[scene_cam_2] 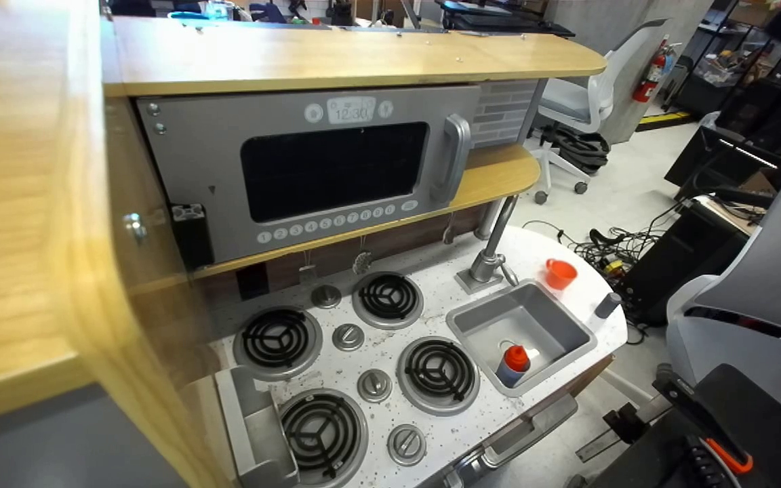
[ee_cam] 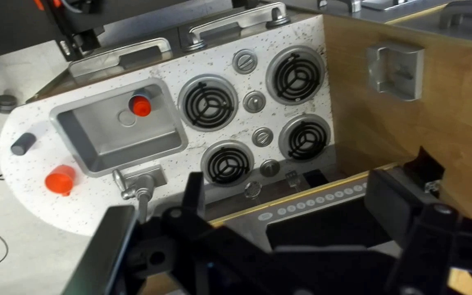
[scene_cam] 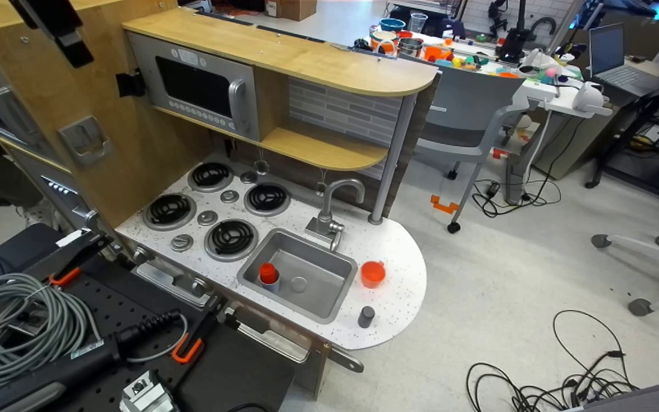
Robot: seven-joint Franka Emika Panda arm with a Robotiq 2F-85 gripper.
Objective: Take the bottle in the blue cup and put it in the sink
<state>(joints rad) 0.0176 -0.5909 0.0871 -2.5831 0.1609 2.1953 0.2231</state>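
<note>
The tiny red bottle (scene_cam: pixel 268 272) stands in the small pale-blue cup (scene_cam: pixel 272 285). Both are inside the silver sink (scene_cam: pixel 315 280), at its front corner near the burners. Both exterior views show this: the bottle (scene_cam_2: pixel 517 357), the cup (scene_cam_2: pixel 509 375) and the sink (scene_cam_2: pixel 529 315). In the wrist view the bottle (ee_cam: pixel 141 106) hides part of the cup (ee_cam: pixel 141 93) in the sink (ee_cam: pixel 105 131). My gripper (ee_cam: pixel 289 192) is open and empty, its fingers wide apart, well above the counter by the microwave. Dark parts of the gripper show at the top left of an exterior view (scene_cam: pixel 69 43).
A red-orange cup (scene_cam: pixel 373 274) and a dark grey cylinder (scene_cam: pixel 366 316) stand on the rounded counter end. The curved faucet (scene_cam: pixel 329 209) rises behind the sink. Burners (scene_cam: pixel 231 239) lie beside it. The microwave (scene_cam_2: pixel 336 169) and wooden shelf (scene_cam: pixel 324 143) overhang the counter's back.
</note>
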